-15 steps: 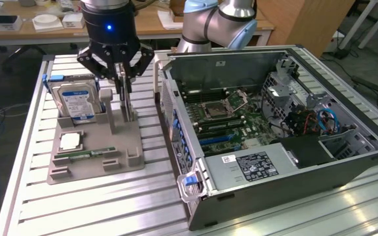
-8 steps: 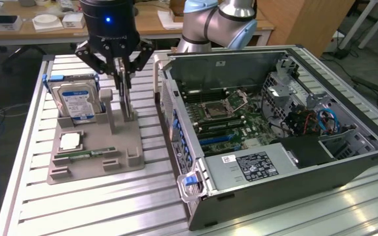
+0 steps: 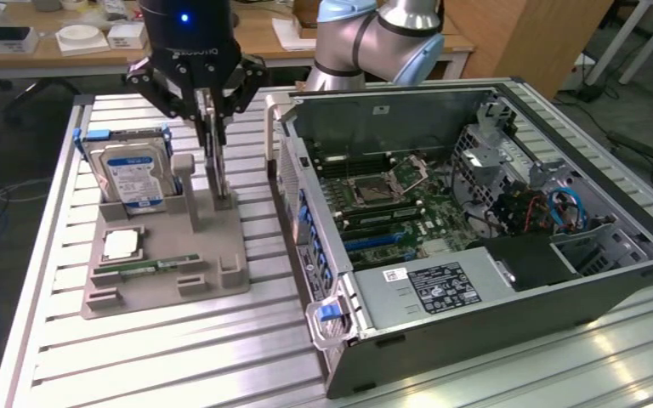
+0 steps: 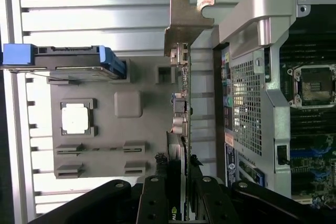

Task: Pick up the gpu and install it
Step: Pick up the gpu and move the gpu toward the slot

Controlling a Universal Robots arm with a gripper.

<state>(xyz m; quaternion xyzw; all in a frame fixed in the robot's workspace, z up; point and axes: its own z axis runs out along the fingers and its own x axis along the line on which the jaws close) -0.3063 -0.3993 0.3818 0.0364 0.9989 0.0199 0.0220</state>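
Exterior view: hand (image 3: 215, 136) seemingly grips gpu (image 3: 222, 180) between hard drive (image 3: 133, 174) and case (image 3: 440, 344).

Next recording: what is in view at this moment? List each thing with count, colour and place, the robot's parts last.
gpu: one, dark with a silvery bracket, held upright in the pincer, clear of the holder tray
hard drive: one, silver with a blue-white label, upright in the tray
processor chip: one, silvery, flat in a square recess of the tray
memory stick: one, green, lying flat in the tray
holder tray: one, grey, on the table at the exterior view's left
computer case: one, dark, side open, at the exterior view's right
table: one, silvery, slatted
desk: one, wooden, behind the table
arm: one, silver-blue, behind the case
pincer: one, black, closed on the gpu
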